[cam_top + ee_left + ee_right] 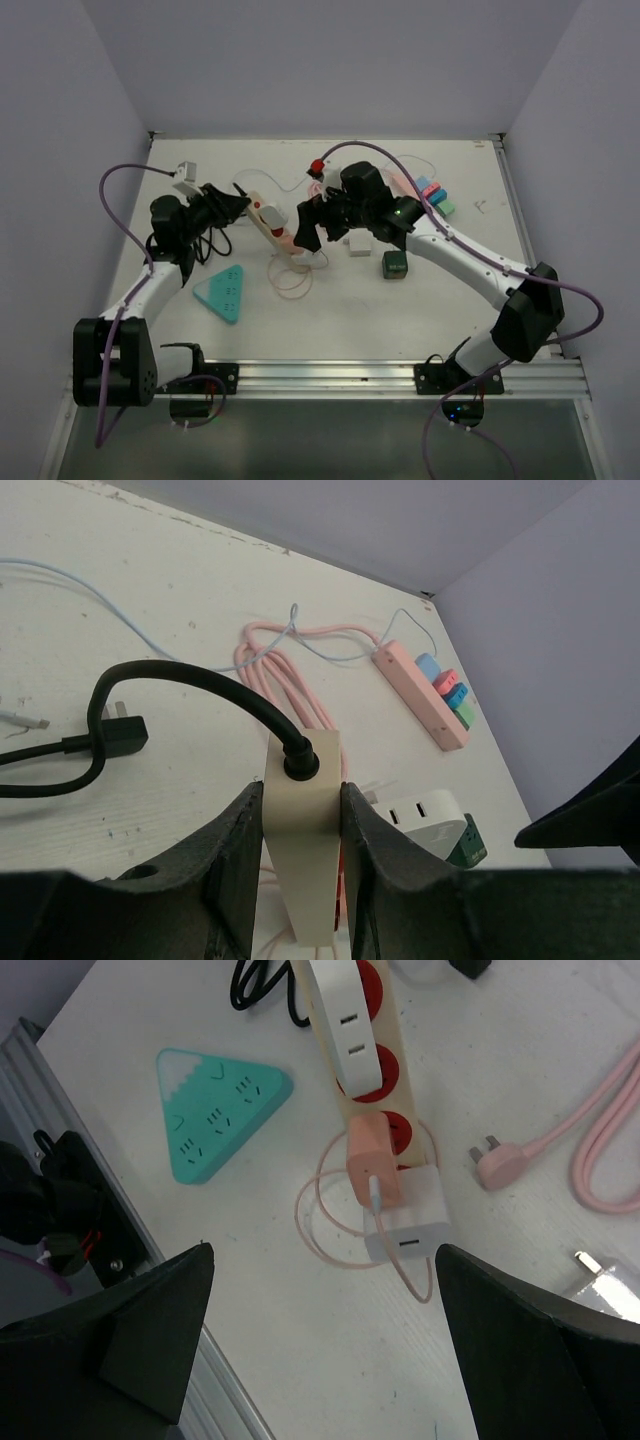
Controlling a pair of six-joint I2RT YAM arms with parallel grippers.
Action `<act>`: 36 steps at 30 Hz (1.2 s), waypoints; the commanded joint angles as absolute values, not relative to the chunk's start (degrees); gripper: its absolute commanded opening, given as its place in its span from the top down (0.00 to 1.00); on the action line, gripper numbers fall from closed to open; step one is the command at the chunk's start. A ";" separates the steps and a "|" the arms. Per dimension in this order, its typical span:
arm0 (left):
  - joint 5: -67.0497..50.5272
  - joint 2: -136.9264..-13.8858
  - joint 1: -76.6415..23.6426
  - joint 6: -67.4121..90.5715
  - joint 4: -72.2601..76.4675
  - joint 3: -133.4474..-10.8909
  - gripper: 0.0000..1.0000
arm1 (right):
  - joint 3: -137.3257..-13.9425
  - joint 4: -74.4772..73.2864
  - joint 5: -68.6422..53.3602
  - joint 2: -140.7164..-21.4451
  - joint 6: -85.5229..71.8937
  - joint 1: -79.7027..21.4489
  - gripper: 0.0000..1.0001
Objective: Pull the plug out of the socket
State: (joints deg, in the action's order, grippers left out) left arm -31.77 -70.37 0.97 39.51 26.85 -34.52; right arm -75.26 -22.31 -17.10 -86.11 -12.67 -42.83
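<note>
The cream power strip [278, 230] is tilted up, its cable end held well above the table, near the middle of the table [400, 320], well away from every edge. The left gripper [300, 830] pinches the strip's cable end between its fingers [235, 870]. The black cable [190, 680] leaves the strip just above that grip.

At the strip's other end a pink plug [370, 1155] sits in a red socket, with a white charger [405, 1222] just beyond it. Whether the charger is plugged into the strip or only lies against its end is hard to tell. The right gripper [322, 1252] hangs above these two, jaws spread wide, touching neither. There is open table toward the near rail.

A thin pink cord [325, 1230] loops around the charger. A teal triangular strip [222, 292] lies apart on the near-left side. A small white adapter [358, 246] and a green cube [394, 264] sit close on the right. A loose pink three-pin plug [495, 1165] and its cable lie beside the strip, and a pink strip [420, 695] with coloured plugs lies farther back.

The table is white and scuffed, and plain grey walls [300, 60] close it in on three sides.
</note>
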 commanded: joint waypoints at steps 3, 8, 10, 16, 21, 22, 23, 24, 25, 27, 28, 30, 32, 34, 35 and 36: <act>-31.64 -65.40 -1.93 38.50 24.00 -32.70 1.00 | -83.31 -22.33 -14.85 -92.01 -10.63 -44.47 0.04; -31.55 -62.58 -3.25 38.58 23.38 -31.03 1.00 | -88.41 -23.12 -14.68 -98.08 -8.36 -46.05 0.04; -31.55 -61.79 -3.69 38.67 22.94 -30.94 1.00 | -90.26 -22.94 -13.89 -100.80 -7.91 -46.32 0.04; -31.47 -60.73 -4.66 38.14 21.62 -30.41 1.00 | -94.13 -23.38 -14.32 -105.99 -6.94 -46.67 0.18; -31.46 -60.47 -4.92 37.53 20.57 -29.80 1.00 | -94.13 -22.59 -16.17 -105.47 -6.68 -47.02 0.65; -31.46 -60.56 -4.92 37.44 20.39 -29.71 1.00 | -94.04 -22.67 -16.35 -105.29 -6.68 -47.11 0.72; -31.46 -60.56 -5.01 37.27 20.22 -29.62 0.99 | -93.87 -22.50 -16.35 -104.68 -6.77 -47.20 0.87; -31.55 -60.56 -5.01 37.18 19.69 -29.62 0.94 | -93.35 -22.41 -16.43 -104.42 -6.77 -47.28 0.94; -31.55 -60.56 -5.01 37.09 19.43 -29.62 0.82 | -92.99 -21.89 -16.44 -104.07 -6.85 -47.29 0.99; -31.47 -60.47 -5.01 37.00 18.46 -29.44 0.67 | -92.11 -21.36 -16.44 -103.01 -7.12 -47.46 1.00; -30.94 -60.21 -5.01 36.91 18.02 -29.53 0.53 | -91.94 -21.18 -16.52 -102.75 -7.21 -47.55 1.00; -30.76 -60.03 -5.01 36.39 16.62 -29.53 0.40 | -91.32 -21.01 -16.52 -101.78 -7.38 -47.72 1.00; -30.06 -60.03 -5.01 36.04 15.04 -29.53 0.25 | -90.97 -20.83 -16.79 -101.34 -7.47 -48.25 1.00; -29.97 -60.38 -5.10 35.68 14.50 -29.27 0.20 | -90.70 -20.92 -17.22 -100.81 -7.56 -48.51 1.00; -29.97 -60.47 -5.18 35.68 14.33 -29.18 0.20 | -90.62 -20.83 -17.49 -100.64 -7.65 -48.69 1.00; -29.97 -60.64 -5.27 35.68 14.33 -29.01 0.19 | -90.44 -20.74 -17.75 -100.37 -7.56 -48.87 1.00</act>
